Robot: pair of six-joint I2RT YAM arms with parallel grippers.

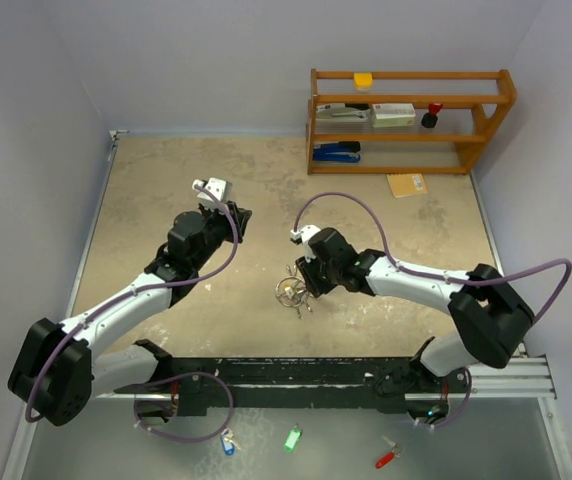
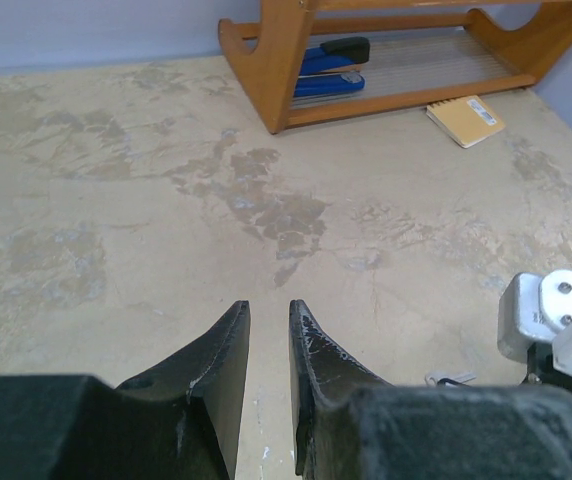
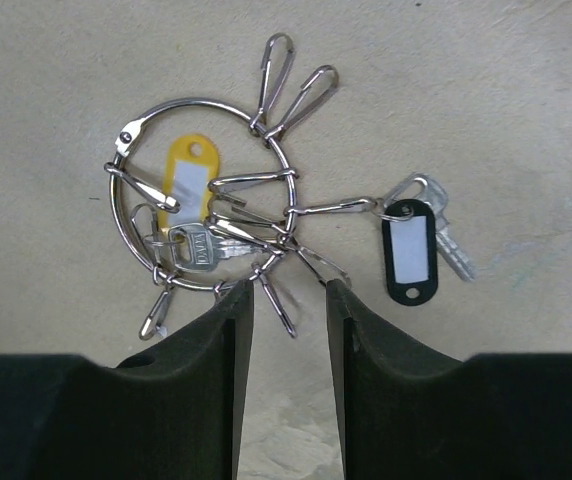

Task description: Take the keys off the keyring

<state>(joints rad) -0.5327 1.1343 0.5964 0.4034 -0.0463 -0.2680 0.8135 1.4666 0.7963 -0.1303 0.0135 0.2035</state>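
The keyring, a thin silver wire ring, lies flat on the beige table; it also shows in the top view. A yellow key tag and a plain silver key lie inside the ring among several wire clips. A clip chain leads right to a black key tag with a silver key beside it. My right gripper is open and empty, its tips just short of the ring's near edge, straddling loose clips. My left gripper hovers over bare table to the left, jaws a narrow gap apart, holding nothing.
A wooden shelf with a blue stapler and boxes stands at the back right, a yellow notepad in front of it. Blue, green and red keys lie by the arm bases. Walls close in both sides.
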